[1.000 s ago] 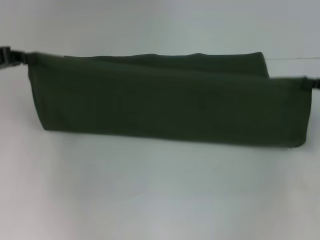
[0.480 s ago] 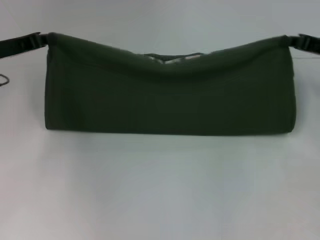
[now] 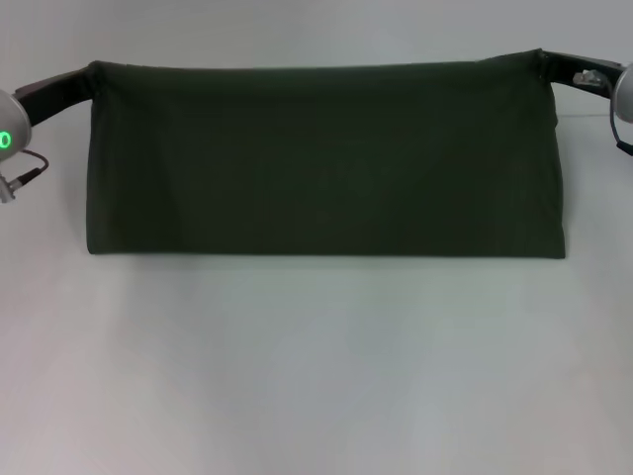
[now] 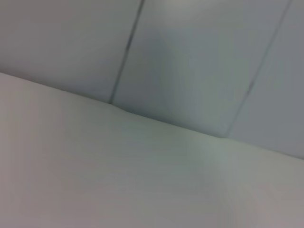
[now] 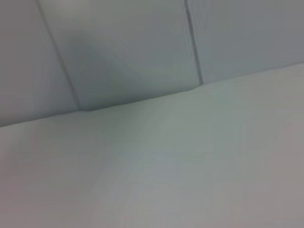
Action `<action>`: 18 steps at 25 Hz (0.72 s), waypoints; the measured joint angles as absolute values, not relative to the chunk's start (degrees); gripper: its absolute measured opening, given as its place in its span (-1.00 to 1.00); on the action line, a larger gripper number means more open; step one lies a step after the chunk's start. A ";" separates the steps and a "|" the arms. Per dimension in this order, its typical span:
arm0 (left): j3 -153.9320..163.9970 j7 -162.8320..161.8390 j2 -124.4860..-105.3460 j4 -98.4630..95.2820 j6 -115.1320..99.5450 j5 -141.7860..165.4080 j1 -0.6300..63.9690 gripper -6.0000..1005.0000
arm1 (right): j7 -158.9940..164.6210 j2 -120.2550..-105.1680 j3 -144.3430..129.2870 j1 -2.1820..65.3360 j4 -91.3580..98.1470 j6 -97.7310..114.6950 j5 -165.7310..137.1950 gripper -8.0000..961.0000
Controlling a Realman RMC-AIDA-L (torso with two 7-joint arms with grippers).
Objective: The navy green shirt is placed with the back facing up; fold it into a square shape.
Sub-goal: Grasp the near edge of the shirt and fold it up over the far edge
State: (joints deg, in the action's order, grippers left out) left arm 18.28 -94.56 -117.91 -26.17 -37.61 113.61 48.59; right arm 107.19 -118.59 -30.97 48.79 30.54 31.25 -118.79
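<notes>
Stretching across the upper half of the head view, the navy green shirt [image 3: 326, 158] hangs as one taut dark panel, its top edge pulled nearly straight between the two arms and its lower edge meeting the white table [image 3: 316, 376] in a straight line. Only a plain dark face shows; whatever lies behind the panel, including its far layers and the table beyond, is hidden. No lettering or sleeve can be made out.

At the upper left of the frame the left gripper [image 3: 89, 77] meets the shirt's top corner, and at the upper right the right gripper [image 3: 544, 61] meets the other corner. Both are clamped on the cloth, each corner drawn up to a point at the dark fingers, though the fingertips themselves are buried in fabric. Both arms are cut off by the frame edges, with a green light on the left one.

Neither wrist view shows fingers or cloth, only the pale tabletop [image 4: 118, 180] running to a grey panelled wall [image 4: 190, 57] with thin dark seams.

The table is plain white and matte.
</notes>
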 joint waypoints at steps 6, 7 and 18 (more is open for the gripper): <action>18.09 -80.81 -119.13 -22.05 -33.79 101.94 49.49 -0.93 | 100.42 -119.19 -35.34 49.76 27.13 22.93 -111.05 -0.93; 18.03 -77.90 -119.58 -21.66 -33.45 99.44 49.52 -0.93 | 99.15 -119.30 -35.50 49.94 26.66 22.10 -110.01 -0.93; 17.87 -58.64 -121.61 -17.67 -33.04 82.09 49.96 -0.88 | 86.59 -119.55 -35.67 50.48 23.71 19.67 -97.71 -0.93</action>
State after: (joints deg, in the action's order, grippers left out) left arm 17.87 -58.64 -121.61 -17.67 -33.04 82.09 49.96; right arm 86.59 -119.55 -35.67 50.48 23.71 19.67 -97.71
